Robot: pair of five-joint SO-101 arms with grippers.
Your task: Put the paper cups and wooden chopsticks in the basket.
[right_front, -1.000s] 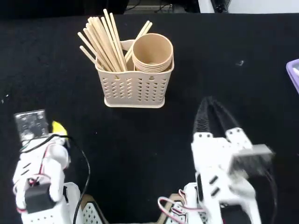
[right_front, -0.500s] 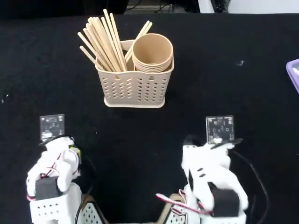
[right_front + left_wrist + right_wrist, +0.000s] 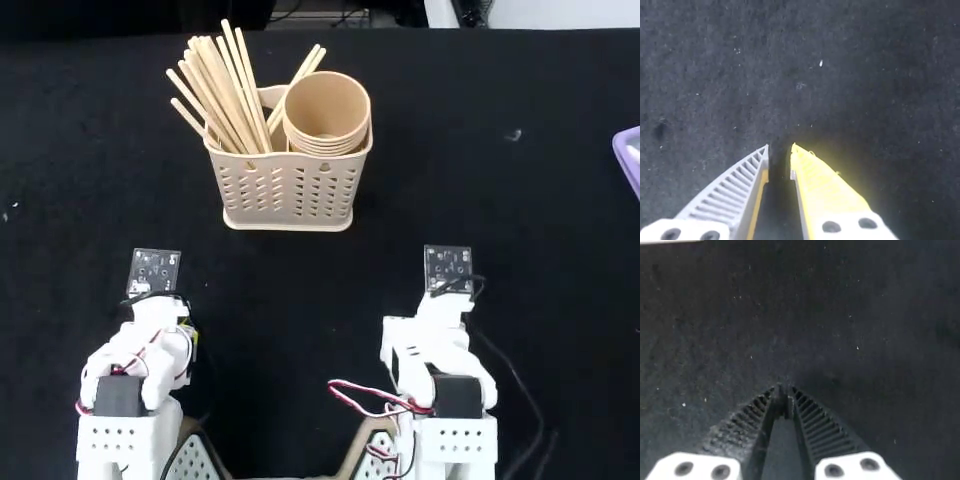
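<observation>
Since the paper cups [image 3: 327, 110] and wooden chopsticks [image 3: 215, 85] already stand in the basket [image 3: 290, 190], step in hand: the task looks finished, and both arms sit folded at the near edge.
next move: none seems called for beyond keeping the arms parked, well apart from the basket.
left tool [image 3: 779, 146]: at the near left, pointing down at the bare black worktop [image 3: 520, 220]; jaws all but together, a thin slit between them, nothing held.
wooden chopsticks: a bundle in the basket's left compartment, tilted and fanning up and out to the left; a couple lean behind the cups.
basket: pale and perforated, upright at the far middle of the worktop.
paper cups: a nested stack, upright in the right compartment, mouth up, rims just above the basket's edge.
right tool [image 3: 784, 388]: at the near right, pointing down at the cloth; jaws closed tip to tip, nothing held.
purple thing [image 3: 630, 155]: cut off at the far right edge; what it is I cannot tell.
in the way: the chopsticks lean out past the basket's left rim, so an arm going back there could knock them.
</observation>
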